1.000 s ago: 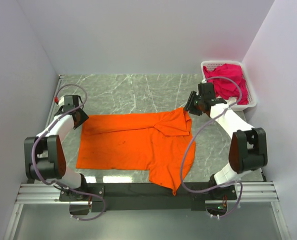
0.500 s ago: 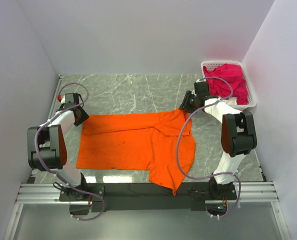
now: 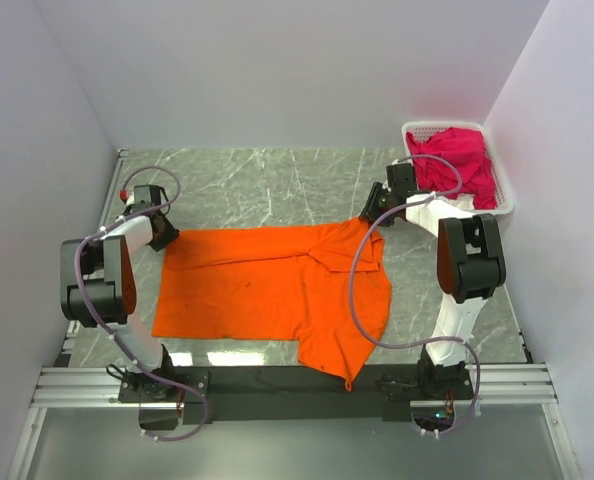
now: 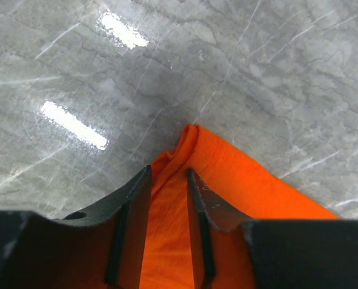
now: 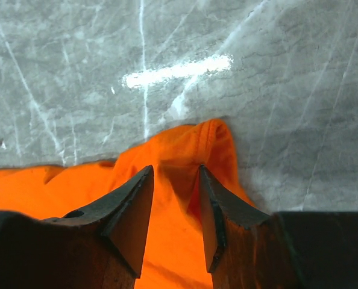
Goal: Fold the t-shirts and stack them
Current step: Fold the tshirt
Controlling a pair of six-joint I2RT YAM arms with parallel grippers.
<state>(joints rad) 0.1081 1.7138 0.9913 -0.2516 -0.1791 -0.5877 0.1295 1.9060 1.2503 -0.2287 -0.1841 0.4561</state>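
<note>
A bright orange t-shirt (image 3: pixel 267 285) lies spread flat on the grey marble table, one sleeve hanging toward the near edge. My left gripper (image 3: pixel 163 238) is at its far left corner; in the left wrist view (image 4: pixel 169 170) the jaws are open and straddle a raised fold of orange cloth (image 4: pixel 245 186). My right gripper (image 3: pixel 370 212) is at the far right corner; in the right wrist view (image 5: pixel 176 168) the jaws are open on either side of the bunched orange hem (image 5: pixel 76 186). Magenta-pink shirts (image 3: pixel 459 160) lie crumpled in the basket.
A white slotted plastic basket (image 3: pixel 505 205) stands at the back right against the wall. White walls close in the table on the left, back and right. The metal rail with the arm bases (image 3: pixel 297 385) runs along the near edge.
Both arms have swung their elbows inward. The left gripper has crept to the shirt's far left corner and the right gripper has shifted left onto the far right corner. The shirt has not moved.
</note>
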